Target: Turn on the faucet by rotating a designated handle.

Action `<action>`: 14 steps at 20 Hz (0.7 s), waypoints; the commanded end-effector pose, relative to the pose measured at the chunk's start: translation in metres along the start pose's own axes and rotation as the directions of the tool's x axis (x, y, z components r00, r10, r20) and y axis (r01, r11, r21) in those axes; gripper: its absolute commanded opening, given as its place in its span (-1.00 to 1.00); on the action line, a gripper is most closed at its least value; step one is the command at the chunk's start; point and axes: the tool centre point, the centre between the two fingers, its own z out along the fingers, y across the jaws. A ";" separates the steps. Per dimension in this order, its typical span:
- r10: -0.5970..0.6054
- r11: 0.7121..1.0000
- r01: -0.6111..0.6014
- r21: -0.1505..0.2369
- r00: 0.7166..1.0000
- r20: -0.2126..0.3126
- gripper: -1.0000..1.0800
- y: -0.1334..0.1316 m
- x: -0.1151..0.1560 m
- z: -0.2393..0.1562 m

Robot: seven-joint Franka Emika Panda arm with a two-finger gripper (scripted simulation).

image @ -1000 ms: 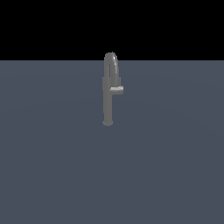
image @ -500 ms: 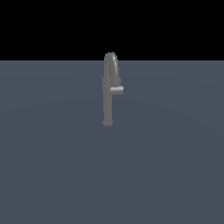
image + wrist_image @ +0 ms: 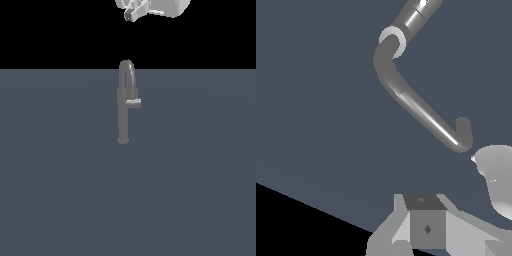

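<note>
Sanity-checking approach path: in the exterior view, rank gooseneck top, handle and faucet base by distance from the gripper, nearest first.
1. Gooseneck top: highest part of the faucet, just below the gripper, which hangs at the frame's top.
2. Handle: mid-stem stub pointing to the exterior view's right, lower down.
3. Faucet base: on the grey floor, lowest and farthest.

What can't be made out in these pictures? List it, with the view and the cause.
- Claw: the exterior view's top edge cuts it off, and the wrist view shows only part of its body, so open or shut cannot be told.
- Handle: too small in the exterior view to judge how far it is turned.
- Faucet: in the wrist view its stem runs off the frame edge.
</note>
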 end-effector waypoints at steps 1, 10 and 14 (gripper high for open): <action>0.035 0.999 -0.037 0.037 0.998 0.046 -1.00 -0.003 0.016 0.000; 0.153 0.968 -0.193 0.163 0.961 0.229 -1.00 -0.010 0.078 0.007; 0.200 0.937 -0.276 0.213 0.926 0.322 -1.00 -0.010 0.109 0.014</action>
